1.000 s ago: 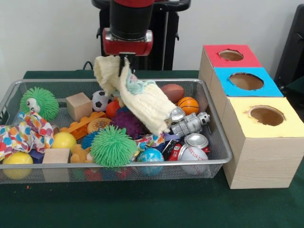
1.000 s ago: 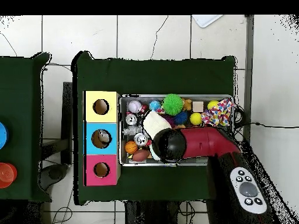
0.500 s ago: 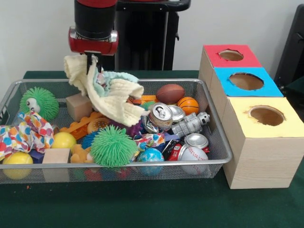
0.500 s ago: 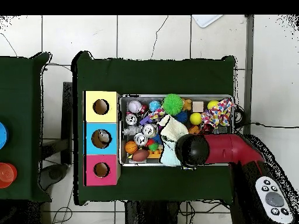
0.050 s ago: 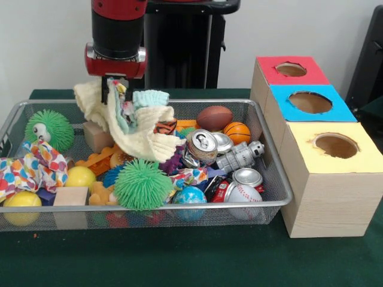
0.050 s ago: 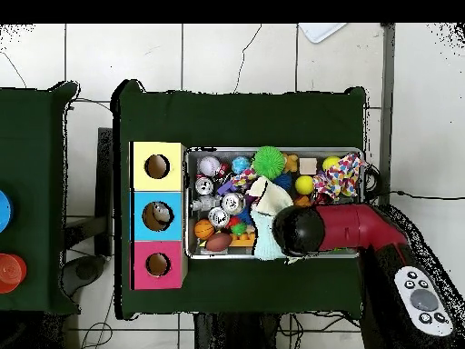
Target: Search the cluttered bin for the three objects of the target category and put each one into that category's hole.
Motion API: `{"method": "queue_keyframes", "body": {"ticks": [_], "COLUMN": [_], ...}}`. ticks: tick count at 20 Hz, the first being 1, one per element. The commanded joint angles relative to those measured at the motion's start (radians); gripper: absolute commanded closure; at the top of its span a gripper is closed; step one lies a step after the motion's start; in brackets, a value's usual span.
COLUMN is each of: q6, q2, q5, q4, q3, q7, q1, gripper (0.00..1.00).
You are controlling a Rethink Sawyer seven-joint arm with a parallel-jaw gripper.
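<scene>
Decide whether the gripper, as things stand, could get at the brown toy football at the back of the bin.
Probably not yet. The gripper is shut on the cream knitted cloth, which hangs beneath it. The football itself lies uncovered on top of the clutter, so once the cloth is dropped the way looks free.

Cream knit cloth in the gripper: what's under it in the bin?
The cream knit cloth hangs from the gripper, draping over a wooden cube, an orange toy and a purple spiky ball. Whatever else lies beneath is covered.

front view level and close, overhead straight down, both share bin [image 5: 272, 179]
</scene>
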Motion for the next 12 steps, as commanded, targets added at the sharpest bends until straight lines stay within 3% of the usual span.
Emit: {"method": "queue_keyframes", "body": {"ticks": [1, 8, 12], "q6": [0.033, 0.013, 0.054], "q2": [0.067, 0.054, 0.027], "q5": [-0.028, -0.023, -0.029], "q4": [-0.063, -0.053, -0.063], "q3": [0.127, 0.163, 0.162], "q7": [-0.249, -0.223, -0.229], "q1": [-0.02, -0.035, -0.034], "gripper": [0.0, 0.0, 0.0]}}
